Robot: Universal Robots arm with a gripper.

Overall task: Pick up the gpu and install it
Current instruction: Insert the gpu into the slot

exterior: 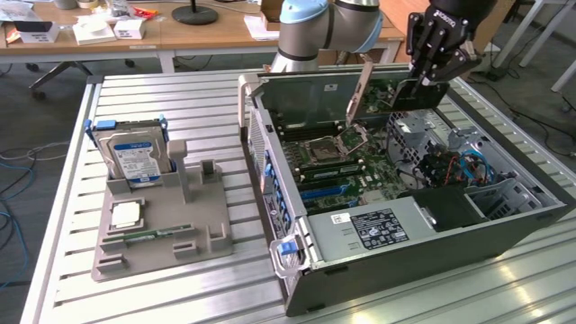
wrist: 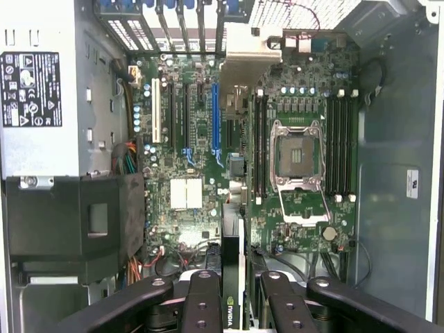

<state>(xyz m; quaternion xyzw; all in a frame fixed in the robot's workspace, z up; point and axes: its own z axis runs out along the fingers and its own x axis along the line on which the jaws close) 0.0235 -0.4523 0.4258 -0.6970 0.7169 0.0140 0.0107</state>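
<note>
Fingers (wrist: 201, 305): clenched on the gpu (wrist: 232, 309), which is gripped edge-on between them.
Gpu position: held above the open computer case (exterior: 405, 236), over the motherboard (wrist: 201, 139), not seated in any slot.
Case: laid on its side on the bench (exterior: 162, 101), by the edge at the exterior view's right.

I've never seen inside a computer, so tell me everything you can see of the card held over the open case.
The graphics card is a thin, flat, dark circuit board with a silver metal bracket at one end and an NVIDIA label on its edge. The tool grips it on edge, slightly tilted, in the air above the open computer case, over the main board. It appears clear of everything else.
</note>
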